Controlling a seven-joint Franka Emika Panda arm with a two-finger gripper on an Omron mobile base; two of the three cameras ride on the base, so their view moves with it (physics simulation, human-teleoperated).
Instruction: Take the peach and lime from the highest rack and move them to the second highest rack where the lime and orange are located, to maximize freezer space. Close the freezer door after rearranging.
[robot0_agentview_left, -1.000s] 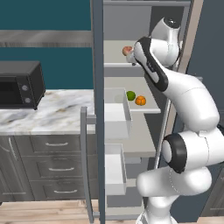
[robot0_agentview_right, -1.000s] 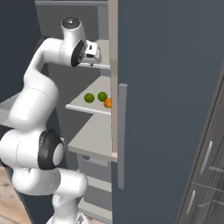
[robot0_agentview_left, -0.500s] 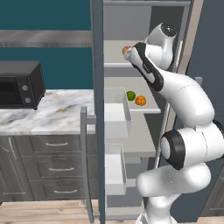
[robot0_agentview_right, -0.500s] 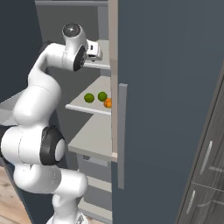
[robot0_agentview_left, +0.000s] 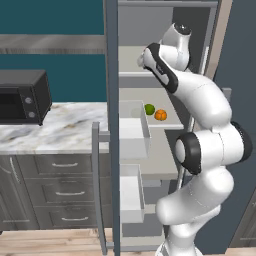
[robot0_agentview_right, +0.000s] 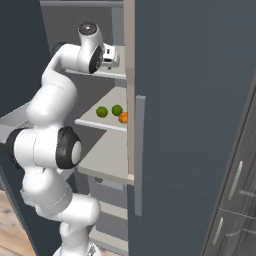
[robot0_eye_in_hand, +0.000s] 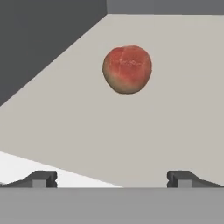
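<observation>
A red-and-yellow peach (robot0_eye_in_hand: 127, 69) lies on the pale top rack (robot0_eye_in_hand: 183, 113), straight ahead of my gripper (robot0_eye_in_hand: 113, 179) and a short way beyond it. The gripper is open; its two dark fingertips (robot0_eye_in_hand: 41, 178) stand wide apart with nothing between them. My hand (robot0_agentview_right: 113, 55) reaches in over the top rack (robot0_agentview_right: 111, 75) from the front. On the second rack (robot0_agentview_right: 95, 122) sit two limes (robot0_agentview_right: 102, 112) (robot0_agentview_right: 117, 110) and an orange (robot0_agentview_right: 123, 118). The left base view shows one lime (robot0_agentview_left: 149, 109) beside the orange (robot0_agentview_left: 160, 115).
The freezer door (robot0_agentview_left: 112, 150) stands open to the left, with white bins (robot0_agentview_left: 132, 132) on its inner side. A dark panel with a long handle (robot0_agentview_right: 140, 150) rises at the right. Left of the freezer are a marble counter (robot0_agentview_left: 55, 130), a black microwave (robot0_agentview_left: 22, 97) and grey drawers (robot0_agentview_left: 55, 192).
The arm has pushed deeper into the top rack, toward the peach. In the left base view my hand now covers the spot where the peach showed before.
</observation>
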